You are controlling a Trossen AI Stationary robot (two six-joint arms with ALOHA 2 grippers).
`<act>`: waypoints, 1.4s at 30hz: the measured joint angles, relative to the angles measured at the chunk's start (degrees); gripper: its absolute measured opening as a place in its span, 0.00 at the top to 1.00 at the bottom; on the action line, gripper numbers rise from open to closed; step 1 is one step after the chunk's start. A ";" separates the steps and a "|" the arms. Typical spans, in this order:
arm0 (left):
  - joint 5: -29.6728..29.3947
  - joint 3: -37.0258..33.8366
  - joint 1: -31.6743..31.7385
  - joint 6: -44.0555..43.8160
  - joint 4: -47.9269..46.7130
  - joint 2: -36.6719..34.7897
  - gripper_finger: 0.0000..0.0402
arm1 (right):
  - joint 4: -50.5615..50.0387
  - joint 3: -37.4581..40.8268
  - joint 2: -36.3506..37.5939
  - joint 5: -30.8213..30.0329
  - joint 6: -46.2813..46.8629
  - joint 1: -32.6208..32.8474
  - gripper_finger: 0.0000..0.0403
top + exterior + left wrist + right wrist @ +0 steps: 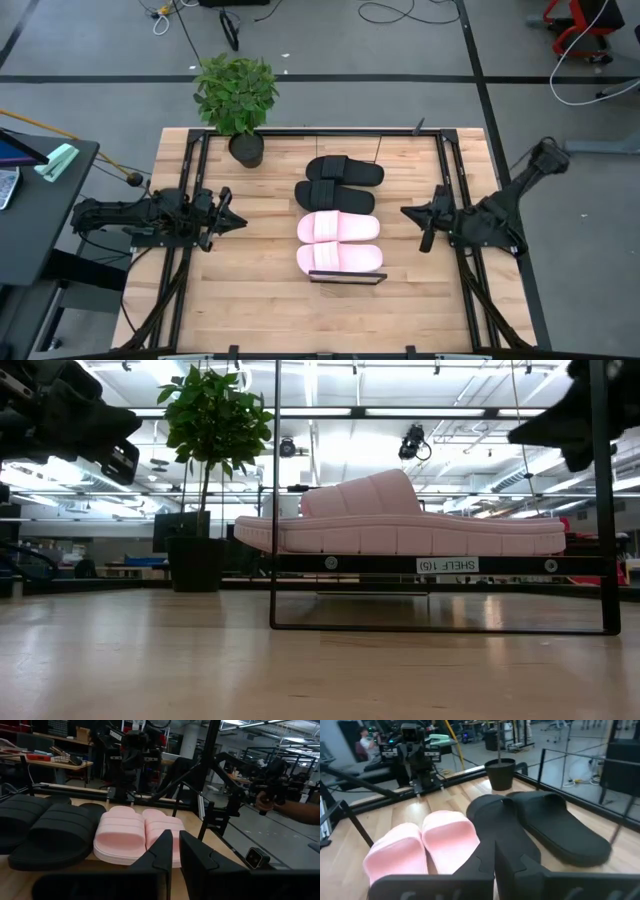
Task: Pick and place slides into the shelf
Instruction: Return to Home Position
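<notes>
Four slides lie side by side in a row on the shelf [347, 279] at the table's middle, soles down: two black slides [338, 183] toward the far edge, two pink slides [340, 243] toward the near edge. In the low view the nearest pink slide [400, 525] rests on the shelf board [300, 563], held up by its thin black frame. My left gripper [240, 222] hovers left of the row, shut, pointing at it. My right gripper [405, 211] hovers right of it, shut too. The wrist views show the shut fingers of the left gripper [176, 855] and of the right gripper [494, 861] well short of the slides.
A potted plant [237, 100] stands at the table's far edge, left of the black slides. Black frame rails [190, 200] run along both table sides. A person's hand [300, 811] shows beyond the table's near edge. Bare wood lies between each gripper and the shelf.
</notes>
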State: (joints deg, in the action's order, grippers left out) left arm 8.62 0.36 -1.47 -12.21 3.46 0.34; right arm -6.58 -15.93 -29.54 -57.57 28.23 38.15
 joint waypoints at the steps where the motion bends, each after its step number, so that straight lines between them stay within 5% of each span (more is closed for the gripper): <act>1: 0.00 0.00 0.00 0.00 0.00 0.00 0.90 | 2.12 0.35 0.02 2.74 -1.97 -2.59 1.00; 11: -0.01 0.00 0.02 1.05 0.11 0.00 0.91 | 18.20 3.37 0.57 30.97 -18.10 -26.21 1.00; 26: 0.00 0.00 0.02 2.12 0.16 0.01 0.93 | 8.65 3.37 11.57 36.95 -19.21 -34.67 1.00; 42: 0.00 0.00 0.02 2.36 0.14 0.02 0.95 | 15.04 14.38 21.90 41.73 -15.87 -35.65 1.00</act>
State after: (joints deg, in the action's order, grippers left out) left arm 8.62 0.36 -1.45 -9.85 3.60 0.36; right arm 8.46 -1.55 -7.64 -15.85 12.36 2.50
